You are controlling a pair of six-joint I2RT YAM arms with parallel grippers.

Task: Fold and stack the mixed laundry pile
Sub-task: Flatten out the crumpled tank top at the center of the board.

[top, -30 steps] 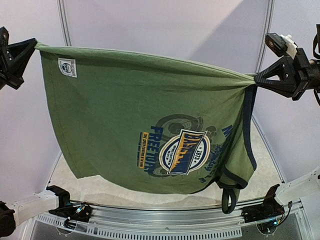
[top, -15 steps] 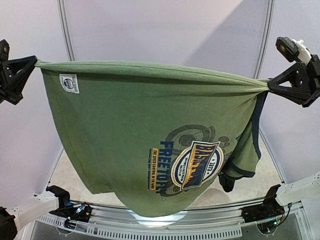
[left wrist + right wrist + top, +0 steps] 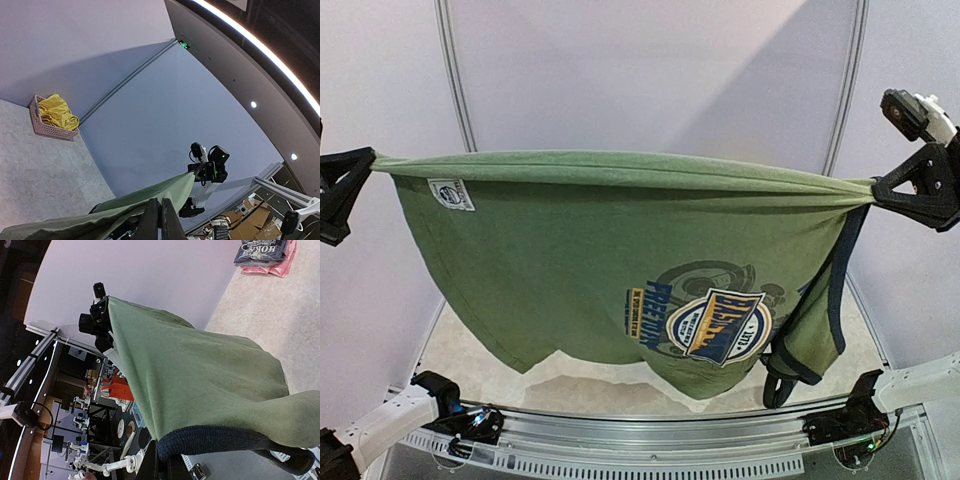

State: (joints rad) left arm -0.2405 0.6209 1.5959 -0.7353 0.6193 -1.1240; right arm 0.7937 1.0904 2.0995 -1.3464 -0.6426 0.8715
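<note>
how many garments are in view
4: the olive shirt stretched between left tool and right tool, a yellow garment in the pink basket, a dark folded garment atop a pink garment. More may be hidden.

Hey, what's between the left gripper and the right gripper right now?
The olive-green shirt, stretched from left gripper to right gripper, in the top view.

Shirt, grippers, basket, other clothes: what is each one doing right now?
Shirt: up in the air, stretched between both grippers.
Left gripper: shut on one end of the shirt.
Right gripper: shut on the other end.
Basket: upright, holding the shorts.
Shorts: crumpled, not folded.
Dark top: folded, lying on a pink garment.
</note>
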